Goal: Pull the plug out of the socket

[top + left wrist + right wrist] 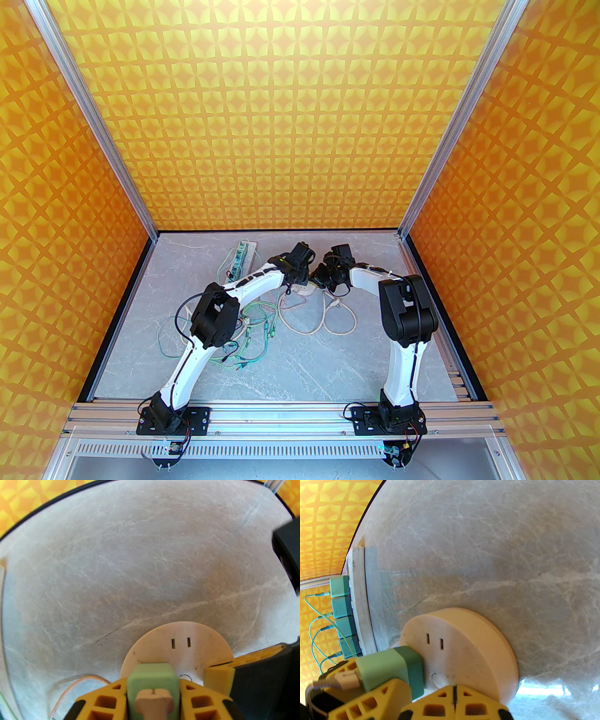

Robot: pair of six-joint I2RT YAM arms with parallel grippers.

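Left gripper (pixel 152 687) pinching plug (pixel 152 673), lower centre, plug seated in socket (pixel 178 641). Right gripper (pixel 453 689) pressed together, tips at socket's lower edge, bottom of frame.

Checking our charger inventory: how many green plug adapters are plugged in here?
5. Four green adapters in a row on the white power strip; one plug in the round socket, held by the left gripper. The fingers may hide more on the strip.
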